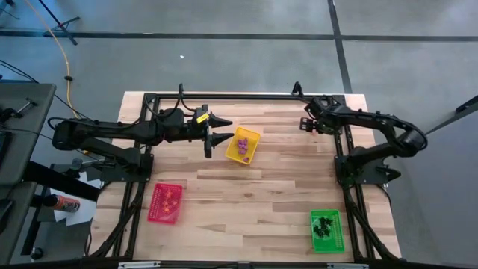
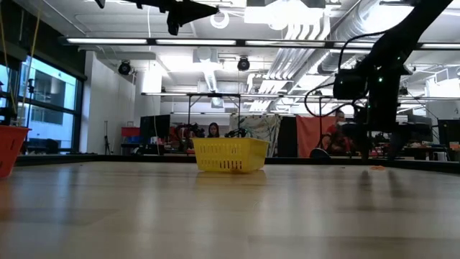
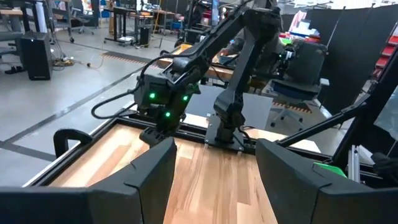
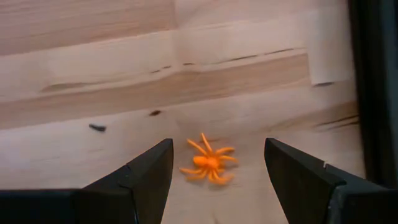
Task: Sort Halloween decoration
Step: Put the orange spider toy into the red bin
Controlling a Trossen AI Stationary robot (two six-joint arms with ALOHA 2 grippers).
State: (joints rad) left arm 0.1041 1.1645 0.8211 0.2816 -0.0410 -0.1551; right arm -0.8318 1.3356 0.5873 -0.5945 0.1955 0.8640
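An orange spider trinket (image 4: 208, 163) lies flat on the wooden table near its far right corner. My right gripper (image 4: 217, 146) points down over it, open, with one finger on either side of the spider and touching nothing. In the high view my right gripper (image 1: 306, 123) is by the frame's far right post. My left gripper (image 1: 216, 131) hangs level and open high above the table, just left of the yellow tray (image 1: 255, 137), which holds purple pieces (image 1: 244, 148).
A red tray (image 1: 166, 202) with orange pieces stands at the near left. At the near right a green tray (image 1: 326, 229) holds black pieces. A black metal frame (image 1: 246, 96) runs along the table's far edge and sides. A small dark speck (image 4: 97, 127) lies near the spider.
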